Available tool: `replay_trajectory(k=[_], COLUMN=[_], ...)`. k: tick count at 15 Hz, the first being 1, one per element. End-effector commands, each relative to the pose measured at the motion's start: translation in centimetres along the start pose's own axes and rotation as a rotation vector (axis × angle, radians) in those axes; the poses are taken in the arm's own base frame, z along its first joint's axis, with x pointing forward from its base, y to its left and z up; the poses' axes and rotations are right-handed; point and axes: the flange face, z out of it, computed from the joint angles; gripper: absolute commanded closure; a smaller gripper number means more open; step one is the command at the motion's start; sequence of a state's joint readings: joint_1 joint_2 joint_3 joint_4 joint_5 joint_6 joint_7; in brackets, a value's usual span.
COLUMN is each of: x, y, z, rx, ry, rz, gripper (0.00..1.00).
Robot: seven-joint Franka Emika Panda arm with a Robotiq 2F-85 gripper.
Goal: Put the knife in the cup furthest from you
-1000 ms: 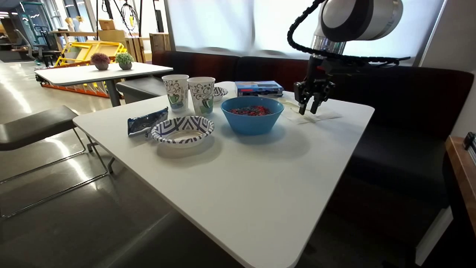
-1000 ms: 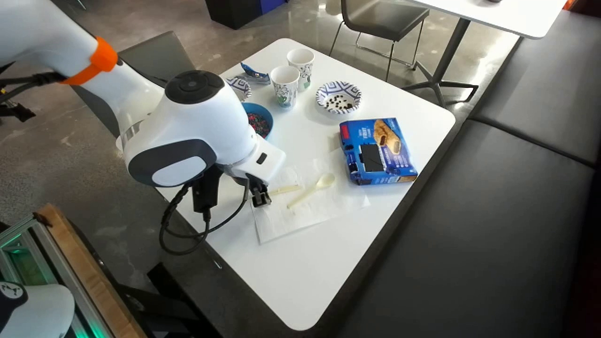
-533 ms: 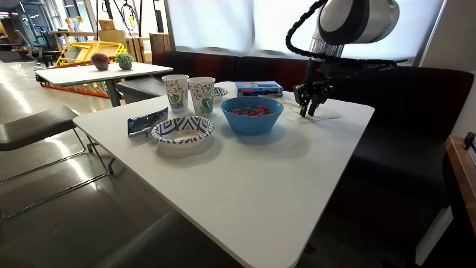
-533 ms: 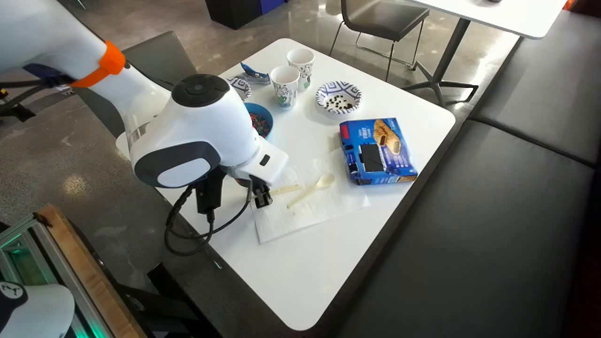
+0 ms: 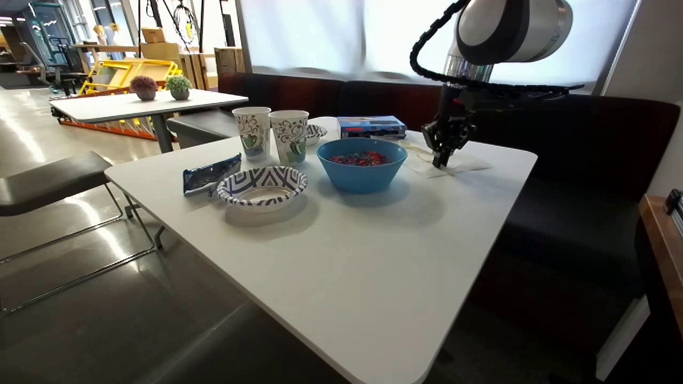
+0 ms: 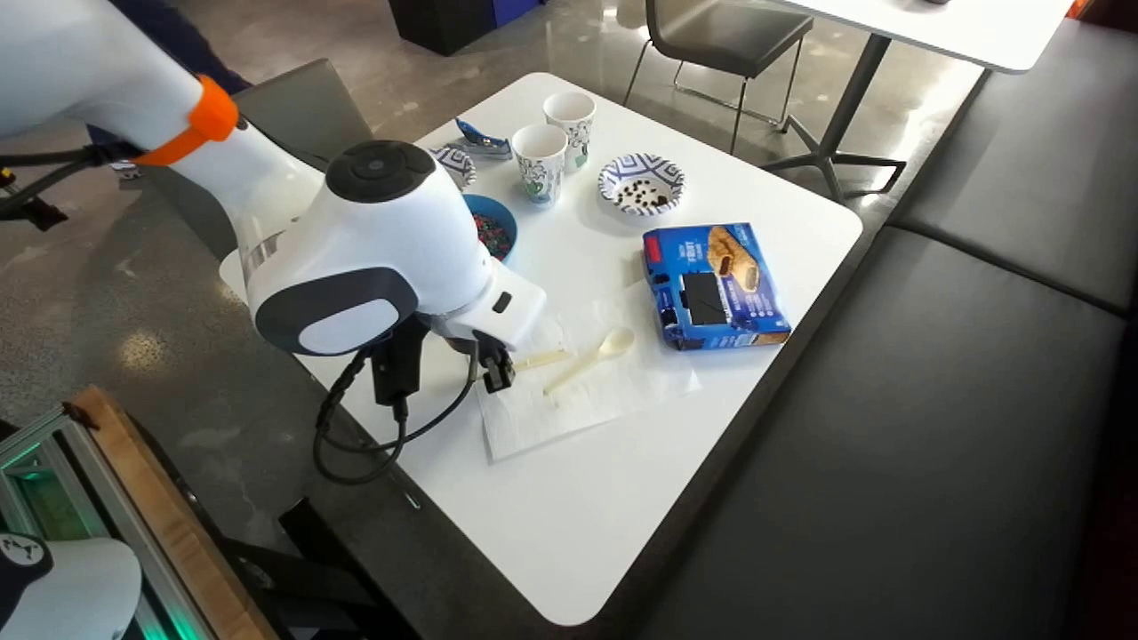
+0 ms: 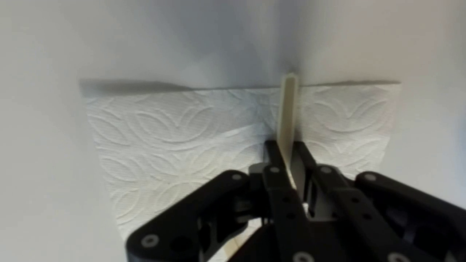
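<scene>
in the wrist view the fingers [image 7: 306, 157] partly hid the pale utensil [image 7: 288, 109], as the arm [image 6: 364, 240] did the blue bowl [image 6: 484, 205] in an exterior view.

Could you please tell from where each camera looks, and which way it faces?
An exterior view: off a corner of the table, above its top, facing across it to the dark bench; part of the arm and the pincer show.
An exterior view: high up, facing steeply down on the table; more arm shows, with an orange band, and the pincer.
Wrist view: on the arm, facing down at the paper; the pincer shows, gripping a pale utensil.
Both exterior views share the blue bowl, cups and blue box.
</scene>
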State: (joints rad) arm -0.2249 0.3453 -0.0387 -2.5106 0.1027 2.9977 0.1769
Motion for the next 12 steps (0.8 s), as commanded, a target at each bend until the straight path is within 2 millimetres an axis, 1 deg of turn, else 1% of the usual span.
replay_trajectory(k=[1,5,8,12], x=[-0.3,-1.1,-1.7,-1.4], y=[-0.1,0.5,1.8,3.5], z=[-0.5,-2.4,-3.9,-5.8], rx=[-0.008,-0.022,-0.059,-0.134], ry=[-0.009,0.009,0.028,0.080], rz=[0.000,0.002,0.009,0.000], gripper=[0.97,0.97,0.97,0.97])
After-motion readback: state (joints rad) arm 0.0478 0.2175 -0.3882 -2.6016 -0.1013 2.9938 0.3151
